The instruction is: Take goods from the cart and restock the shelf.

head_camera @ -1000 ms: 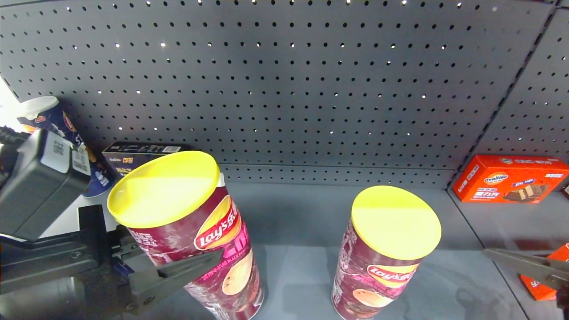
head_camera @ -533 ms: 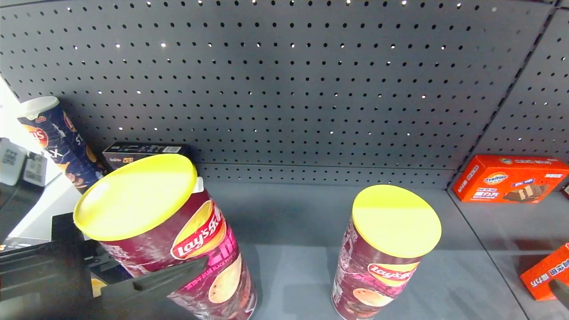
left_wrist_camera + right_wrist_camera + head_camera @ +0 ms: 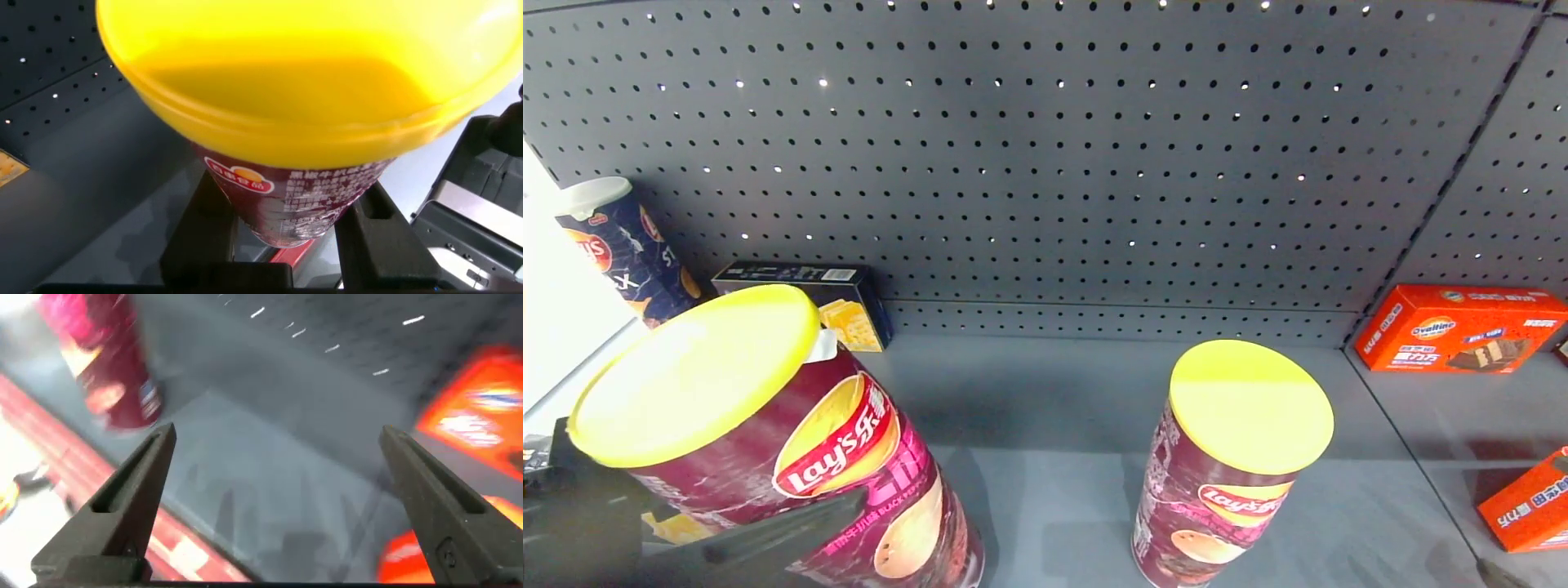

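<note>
Partly done: the standing chip canister (image 3: 1232, 469) rests on the shelf (image 3: 1054, 408) clear of any jaws, the tilted chip canister (image 3: 768, 441) sits clamped between the jaws of the left gripper (image 3: 288, 245), not yet released, and the right gripper (image 3: 278, 498) gapes empty.

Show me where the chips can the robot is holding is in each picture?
Head view: held can, lower left, tilted.
Left wrist view: up close, yellow lid nearest, gripped by the left hand.
Right wrist view: a blurred maroon can; cannot tell which one.
Shared landmark: the grey pegboard wall.
</note>
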Controlling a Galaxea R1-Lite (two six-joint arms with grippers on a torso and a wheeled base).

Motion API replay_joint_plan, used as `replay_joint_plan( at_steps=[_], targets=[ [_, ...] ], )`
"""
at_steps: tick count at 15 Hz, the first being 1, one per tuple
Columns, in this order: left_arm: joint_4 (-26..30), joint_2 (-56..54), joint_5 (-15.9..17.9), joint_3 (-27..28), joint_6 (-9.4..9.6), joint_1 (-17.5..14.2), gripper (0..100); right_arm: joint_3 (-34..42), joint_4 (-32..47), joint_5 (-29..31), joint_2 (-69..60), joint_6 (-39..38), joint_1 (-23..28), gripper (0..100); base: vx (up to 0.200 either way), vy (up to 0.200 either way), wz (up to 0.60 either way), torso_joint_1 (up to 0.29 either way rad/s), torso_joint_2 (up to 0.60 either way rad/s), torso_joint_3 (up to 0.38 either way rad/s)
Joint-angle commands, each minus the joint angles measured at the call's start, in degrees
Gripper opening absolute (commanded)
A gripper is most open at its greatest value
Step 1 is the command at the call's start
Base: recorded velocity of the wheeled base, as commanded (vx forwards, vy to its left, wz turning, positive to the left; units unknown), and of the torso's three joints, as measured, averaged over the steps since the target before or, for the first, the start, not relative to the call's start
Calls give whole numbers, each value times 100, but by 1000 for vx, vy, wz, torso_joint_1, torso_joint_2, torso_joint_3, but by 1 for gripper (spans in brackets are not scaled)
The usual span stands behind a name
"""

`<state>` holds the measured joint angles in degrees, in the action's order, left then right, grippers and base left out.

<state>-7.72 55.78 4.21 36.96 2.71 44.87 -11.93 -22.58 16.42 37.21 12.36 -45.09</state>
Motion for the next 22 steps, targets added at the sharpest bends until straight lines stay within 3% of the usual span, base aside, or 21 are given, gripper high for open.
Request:
replay_joint_plan(
  at_steps=[1, 6, 8, 12, 15, 17, 19, 20, 22],
  targets=[
    [-2, -41, 10, -14, 11, 21, 0, 183, 60, -174, 428, -6, -8, 100, 0, 0, 0, 0, 0, 0],
    [7, -41, 221, -14, 55, 109, 0, 974, 87, -1115, 340, -164, -8, 100, 0, 0, 0, 0, 0, 0],
    [7, 134, 212, -14, 213, 101, 0, 947, 87, -1493, 235, -401, 1, 100, 0, 0, 0, 0, 0, 0],
    [-11, 407, 212, 83, 222, 65, 0, 842, 60, -1493, 41, -726, 361, 100, 0, 0, 0, 0, 0, 0],
    [-11, 425, 221, 66, 213, 57, 0, 965, 104, -1528, -302, -797, 1512, 100, 0, 0, 0, 0, 0, 0],
    [-11, 407, 221, 13, 213, 65, 0, 1167, 201, -1510, -1110, -718, 3455, 100, 0, 0, 0, 0, 0, 0],
    [-11, 389, 221, 13, 213, 65, 0, 1176, 579, -1484, -1866, -718, 4720, 100, 0, 0, 0, 0, 0, 0],
    [-11, 381, 212, 13, 204, 65, 0, 1176, 948, -1528, -2473, -735, 5230, 100, 0, 0, 0, 0, 0, 0],
    [-19, 381, 212, 4, 186, 57, 0, 1185, 1915, -1396, -3255, -762, 5520, 100, 0, 0, 0, 0, 0, 0]
  ],
)
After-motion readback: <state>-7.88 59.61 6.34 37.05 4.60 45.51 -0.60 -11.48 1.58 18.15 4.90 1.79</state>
